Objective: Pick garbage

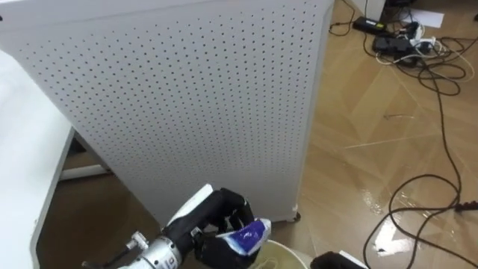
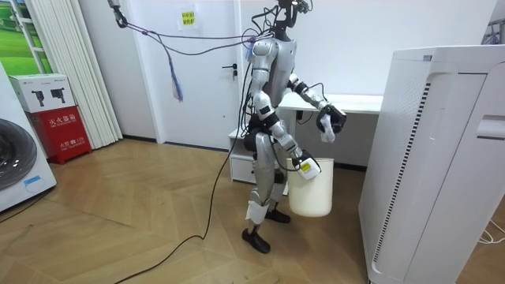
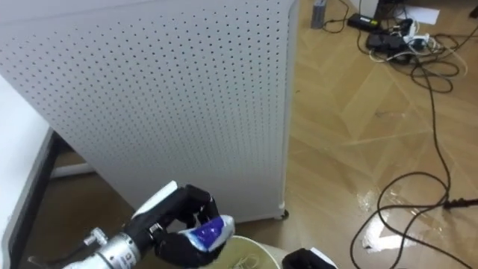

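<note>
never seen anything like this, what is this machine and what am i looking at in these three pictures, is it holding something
It is a humanoid robot on two legs, here collecting garbage. The room view comes from a camera standing in the room and shows the whole robot facing a tall white perforated unit. The two eye views come from a camera on its head, looking down. There its left hand comes in from the lower left, fingers curled round a blue and white wrapper, held over a white bin. Its right hand is down at the bin's rim. Dark cables lie on the wooden floor.
</note>
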Controlling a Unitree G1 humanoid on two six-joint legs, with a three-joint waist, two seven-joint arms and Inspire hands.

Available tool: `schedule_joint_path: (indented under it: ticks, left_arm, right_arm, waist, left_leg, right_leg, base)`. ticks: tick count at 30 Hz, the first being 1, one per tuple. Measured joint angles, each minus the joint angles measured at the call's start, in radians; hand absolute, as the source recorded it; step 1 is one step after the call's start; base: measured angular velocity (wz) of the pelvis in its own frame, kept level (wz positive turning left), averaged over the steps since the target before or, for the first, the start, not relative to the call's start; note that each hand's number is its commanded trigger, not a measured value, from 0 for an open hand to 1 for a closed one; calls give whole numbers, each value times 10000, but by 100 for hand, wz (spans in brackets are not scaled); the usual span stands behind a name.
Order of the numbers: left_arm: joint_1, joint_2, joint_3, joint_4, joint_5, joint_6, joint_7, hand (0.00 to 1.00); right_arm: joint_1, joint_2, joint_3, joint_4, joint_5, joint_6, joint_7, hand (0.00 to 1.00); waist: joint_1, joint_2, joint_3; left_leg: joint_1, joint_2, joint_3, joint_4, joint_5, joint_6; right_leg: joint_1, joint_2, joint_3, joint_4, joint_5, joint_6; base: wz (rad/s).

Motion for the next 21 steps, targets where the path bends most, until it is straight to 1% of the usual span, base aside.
schedule_joint_path:
  ticks: [2,3,4,5,6,8,12,14,17,21]
  left_arm:
    - [-130,-191,-147,633,6,-70,-51,100]
    - [-135,-229,-148,766,6,-88,-83,100]
    - [-144,-279,-146,1043,6,-142,-173,100]
    - [-150,-308,-146,1345,17,-161,-251,100]
    - [-156,-321,-147,1501,17,-164,-281,100]
    - [-216,-384,-175,2193,20,-163,-380,100]
    - [-221,-548,-441,2830,18,-162,-412,100]
    - [-226,-620,-496,3040,14,-162,-459,100]
    - [-256,-723,-495,3067,15,-163,-500,100]
    - [-421,-772,-518,3166,13,-162,-608,100]
  right_arm:
    - [-196,64,67,183,-29,-96,28,100]
    - [-224,81,57,185,-58,-96,28,100]
    - [-254,131,57,187,-70,-98,23,100]
    - [-283,178,55,187,-72,-99,8,100]
    - [-292,190,55,187,-71,-100,6,100]
    - [-334,210,55,187,-41,-99,0,100]
    - [-450,268,55,293,-35,-94,-15,100]
    - [-689,420,51,659,-29,-94,-12,100]
    - [-804,449,50,698,-30,-93,-11,100]
    - [-1025,453,51,706,6,-94,1,100]
  waist:
    - [-14,-28,21]
    - [-24,-58,40]
    - [-25,-104,69]
    - [-24,-176,116]
    - [-42,-199,131]
    - [-69,-295,187]
    - [-65,-350,189]
    - [-75,-400,180]
    - [-55,-415,171]
    - [-63,-438,168]
  left_leg:
    - [-341,-4,48,114,16,27]
    - [-416,-5,75,144,22,36]
    - [-547,-6,106,200,23,40]
    - [-672,0,138,268,22,41]
    - [-730,2,144,295,21,43]
    - [-984,5,170,340,46,85]
    - [-1315,13,198,469,64,111]
    - [-1458,23,199,516,69,118]
    - [-1602,29,223,552,69,119]
    - [-1787,47,243,662,69,120]
  right_leg:
    - [-380,-32,39,169,-7,-8]
    - [-487,-42,94,238,-10,-11]
    - [-679,-46,204,363,-16,-14]
    - [-839,-48,270,462,-21,-14]
    - [-887,-48,275,469,-21,-15]
    - [-1129,-34,275,477,-23,-32]
    - [-1445,-43,306,567,-15,-45]
    - [-1607,-41,322,634,-15,-46]
    - [-1766,-44,386,688,-16,-46]
    - [-1979,-44,437,810,-17,-48]
  base:
    - [-6]
    - [-6]
    - [-10]
    - [-9]
    - [-6]
    - [0]
    - [0]
    - [0]
    - [-1]
    - [-1]
